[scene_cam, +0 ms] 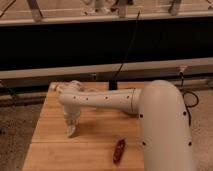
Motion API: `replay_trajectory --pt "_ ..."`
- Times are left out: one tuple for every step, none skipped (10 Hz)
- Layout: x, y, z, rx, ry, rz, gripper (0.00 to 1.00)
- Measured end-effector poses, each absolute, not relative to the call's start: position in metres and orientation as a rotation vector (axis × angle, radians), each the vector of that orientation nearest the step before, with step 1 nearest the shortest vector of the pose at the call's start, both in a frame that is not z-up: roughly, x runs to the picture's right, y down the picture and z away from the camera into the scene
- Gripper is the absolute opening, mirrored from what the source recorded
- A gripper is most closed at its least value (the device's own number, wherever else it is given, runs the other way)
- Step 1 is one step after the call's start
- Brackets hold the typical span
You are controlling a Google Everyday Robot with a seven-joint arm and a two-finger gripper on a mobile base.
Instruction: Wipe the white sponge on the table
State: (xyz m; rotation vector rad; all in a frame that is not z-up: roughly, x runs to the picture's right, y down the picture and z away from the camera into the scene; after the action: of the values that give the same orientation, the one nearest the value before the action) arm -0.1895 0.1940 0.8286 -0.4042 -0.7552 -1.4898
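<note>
My gripper (71, 126) points straight down over the left part of the light-brown wooden table (100, 142). It hangs from the white arm (100, 100), which reaches in from the right. The gripper is shut on the white sponge (71, 132), a small off-white lump at its tip that touches the tabletop. Most of the sponge is hidden by the gripper.
A small dark-brown oblong object (119, 150) lies on the table near the front, to the right of the gripper. A pale object (75, 85) shows behind the arm's elbow at the far left edge. The robot's large white body (165, 130) covers the table's right side. Cables hang behind the table.
</note>
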Motion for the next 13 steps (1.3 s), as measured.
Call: replay_trajectory --pt "-0.183 0.192 0.832 -0.410 -0.748 -1.474 0.00" --pt "-0.173 0.191 0.835 -0.415 -0.740 -1.451 0.00" --pt "-0.161 0.189 0.836 -0.418 -0.727 -1.432 0.00" --pt "-0.149 0.188 0.836 -0.416 -0.718 -1.410 0.00" --pt "-0.135 0.186 0.834 -0.413 -0.708 -1.388 0.00" --pt "-0.123 0.186 0.833 -0.415 -0.698 -1.370 0.00" --pt "-0.117 0.187 0.830 -0.415 -0.691 -1.356 0.00" --pt "-0.108 0.190 0.827 -0.420 -0.683 -1.345 0.00" --pt "-0.100 0.193 0.826 -0.428 -0.678 -1.337 0.00" --pt "-0.096 0.198 0.823 -0.436 -0.675 -1.334 0.00" --pt "-0.092 0.205 0.820 -0.448 -0.672 -1.334 0.00" --pt "-0.086 0.211 0.817 -0.457 -0.666 -1.330 0.00" --pt "-0.079 0.216 0.814 -0.465 -0.663 -1.326 0.00"
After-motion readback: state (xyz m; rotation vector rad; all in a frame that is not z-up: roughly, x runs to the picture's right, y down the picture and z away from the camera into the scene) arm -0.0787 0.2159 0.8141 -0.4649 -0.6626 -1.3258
